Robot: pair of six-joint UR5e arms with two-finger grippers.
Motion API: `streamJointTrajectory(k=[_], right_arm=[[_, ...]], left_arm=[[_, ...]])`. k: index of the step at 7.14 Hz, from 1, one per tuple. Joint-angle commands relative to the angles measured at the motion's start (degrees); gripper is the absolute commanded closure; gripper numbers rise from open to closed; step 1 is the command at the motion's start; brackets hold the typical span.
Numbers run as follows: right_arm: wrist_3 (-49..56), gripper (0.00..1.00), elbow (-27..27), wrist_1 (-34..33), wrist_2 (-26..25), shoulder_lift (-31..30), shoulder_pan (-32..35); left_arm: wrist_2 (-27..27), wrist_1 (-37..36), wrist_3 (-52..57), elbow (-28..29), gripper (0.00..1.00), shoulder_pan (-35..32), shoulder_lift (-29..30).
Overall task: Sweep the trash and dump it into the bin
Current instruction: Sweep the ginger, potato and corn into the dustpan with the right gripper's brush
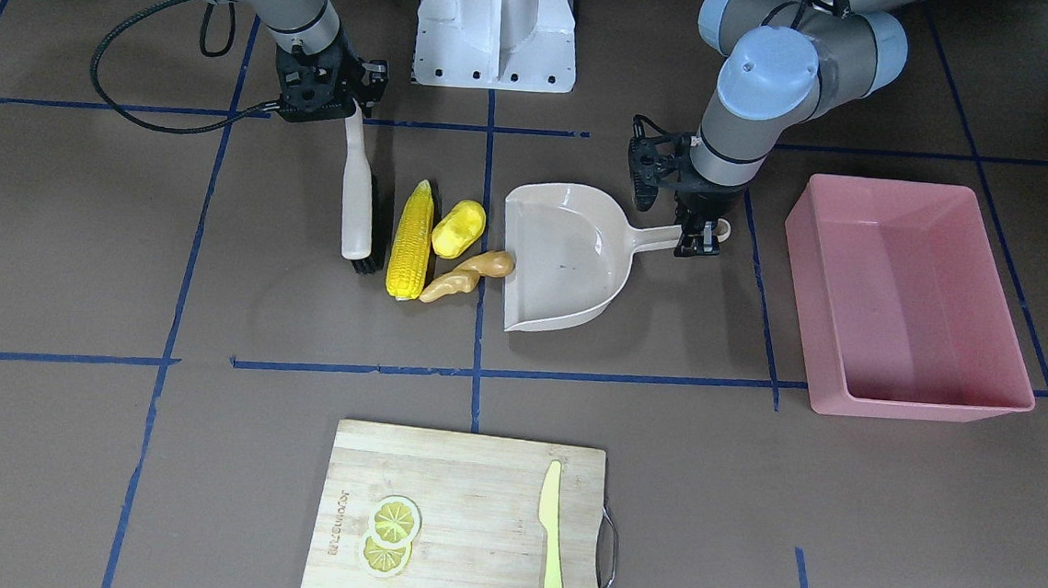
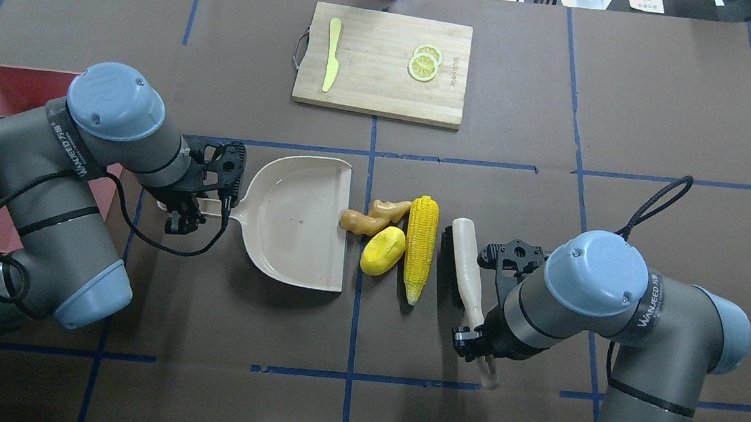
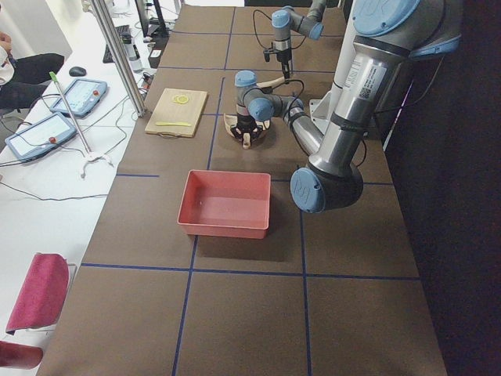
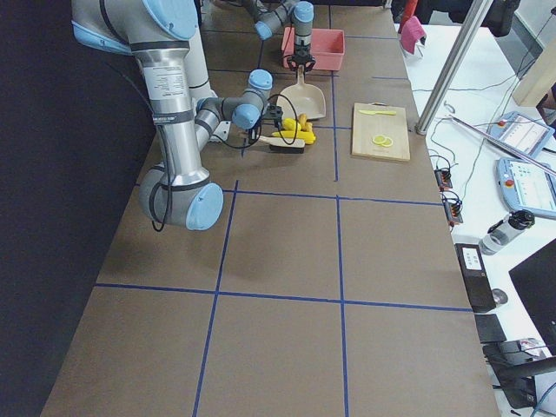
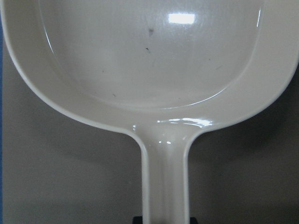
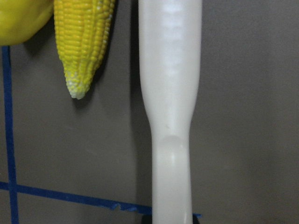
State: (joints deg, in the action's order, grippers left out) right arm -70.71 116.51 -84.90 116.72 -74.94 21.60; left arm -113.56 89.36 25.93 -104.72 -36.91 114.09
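The trash lies in a cluster at the table's middle: a corn cob (image 1: 411,240) (image 2: 421,245), a potato-like lump (image 1: 458,229) (image 2: 383,250) and a ginger root (image 1: 470,274) (image 2: 375,216). The ginger's tip touches the open lip of the beige dustpan (image 1: 563,260) (image 2: 293,217). My left gripper (image 1: 699,237) (image 2: 192,212) is shut on the dustpan handle (image 5: 166,177). My right gripper (image 1: 321,100) (image 2: 476,339) is shut on the handle of a white brush (image 1: 357,195) (image 2: 465,273) (image 6: 170,93), whose black bristles rest just beside the corn (image 6: 84,42). The pink bin (image 1: 902,293) (image 2: 6,83) stands empty past the dustpan on my left.
A wooden cutting board (image 1: 462,520) (image 2: 382,62) lies at the far side of the table with two lemon slices (image 1: 392,534) and a pale yellow-green knife (image 1: 550,536) on it. Blue tape lines cross the brown table. The robot base (image 1: 497,25) stands at the near edge.
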Motion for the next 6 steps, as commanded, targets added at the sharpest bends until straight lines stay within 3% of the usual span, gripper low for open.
streamJointTrajectory(k=[1, 6], right_arm=[[-0.04, 1.0, -1.45, -0.27, -0.09, 1.63, -0.5], [0.05, 1.0, -4.01, -0.27, -0.27, 6.2, -0.5]], left_arm=[[0.88, -2.07, 0.0, 0.21, 0.93, 0.17, 1.12], [2.55, -4.02, -0.44, 1.35, 0.93, 2.1, 3.86]])
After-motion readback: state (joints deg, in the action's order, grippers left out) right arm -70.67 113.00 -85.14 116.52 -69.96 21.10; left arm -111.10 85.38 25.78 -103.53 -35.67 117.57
